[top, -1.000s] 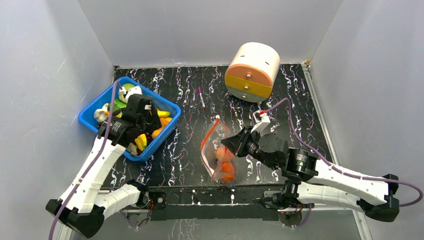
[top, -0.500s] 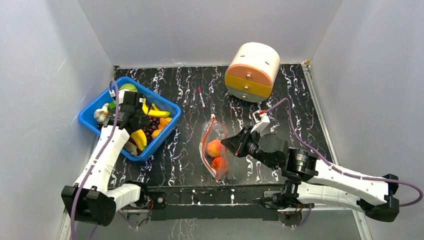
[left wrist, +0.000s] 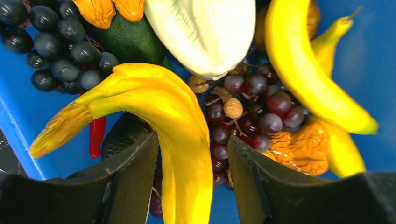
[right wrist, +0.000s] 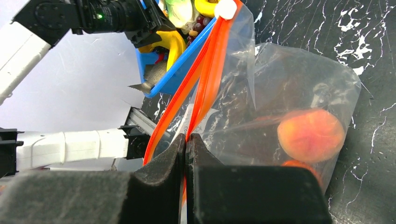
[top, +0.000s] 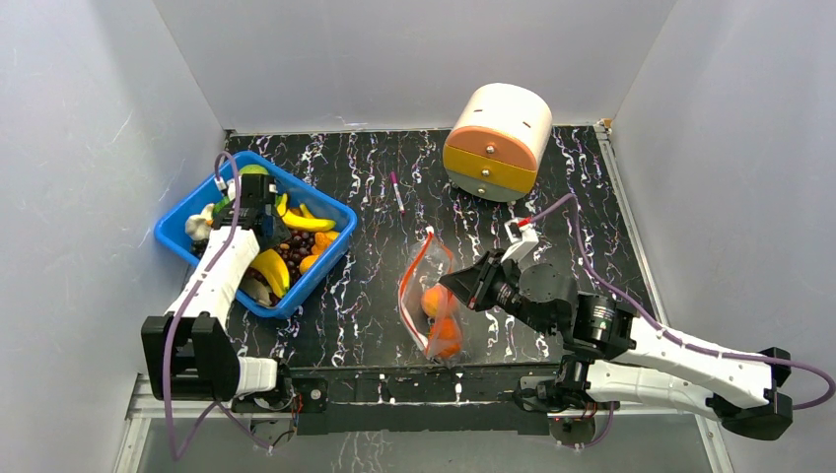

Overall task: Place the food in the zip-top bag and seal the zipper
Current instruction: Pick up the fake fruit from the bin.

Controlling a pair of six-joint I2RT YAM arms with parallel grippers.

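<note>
Reaching farther into bin (top: 296,299), left jaws spread astride banana (left wrist: 182,135), right jaws still pinching zipper (right wrist: 205,88)

sitting on the black table (top: 355,172)
a blue bin (top: 330,258) is sitting left, a round cream box (top: 498,138) is standing behind, a pink pen (top: 396,192) is lying between them.

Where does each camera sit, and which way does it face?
Top external: above, behind the bases, looking down on the table; left arm and right arm show.
Left wrist: looks down into the blue bin; left jaws straddle a banana.
Right wrist: looks along the zip-top bag; right jaws pinch its zipper.
Shared: right wrist and top both show bag and bin.
</note>
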